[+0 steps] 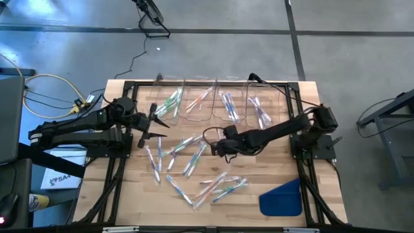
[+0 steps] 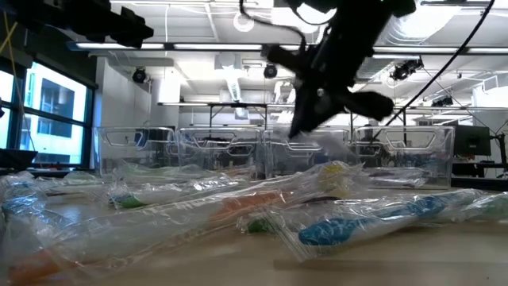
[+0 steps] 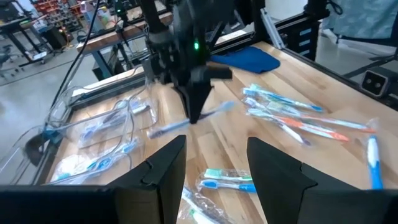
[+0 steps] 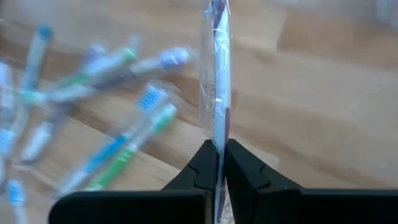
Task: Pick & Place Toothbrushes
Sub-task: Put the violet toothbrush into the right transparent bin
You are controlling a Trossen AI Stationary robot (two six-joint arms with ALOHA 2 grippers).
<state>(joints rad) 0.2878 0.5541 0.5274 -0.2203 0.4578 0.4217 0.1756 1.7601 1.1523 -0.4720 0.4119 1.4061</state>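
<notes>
Several wrapped toothbrushes (image 1: 194, 169) lie loose on the wooden table. My right gripper (image 1: 212, 147) hangs over the table's middle, shut on one bluish-purple toothbrush (image 3: 163, 130) in a clear wrapper, also seen in the right wrist view (image 4: 217, 81). At the table's left my left gripper (image 1: 158, 126) stands open and raised, its fingers (image 3: 168, 168) around nothing. Four clear bins (image 1: 200, 98) along the far edge hold sorted toothbrushes. My right gripper pinches the wrapped toothbrush between its two fingers (image 4: 202, 163), around the middle of its length (image 3: 208, 113). The fingers slant down from the table's right and lie across it. The toothbrush is lifted clear of the table and hangs nearly level, both ends free.
A blue flat cloth-like piece (image 1: 281, 197) lies at the near right corner. Black frame rails (image 1: 119, 175) run along the table's sides. Loose toothbrushes (image 1: 223, 184) cover the middle and near part of the table below my right gripper.
</notes>
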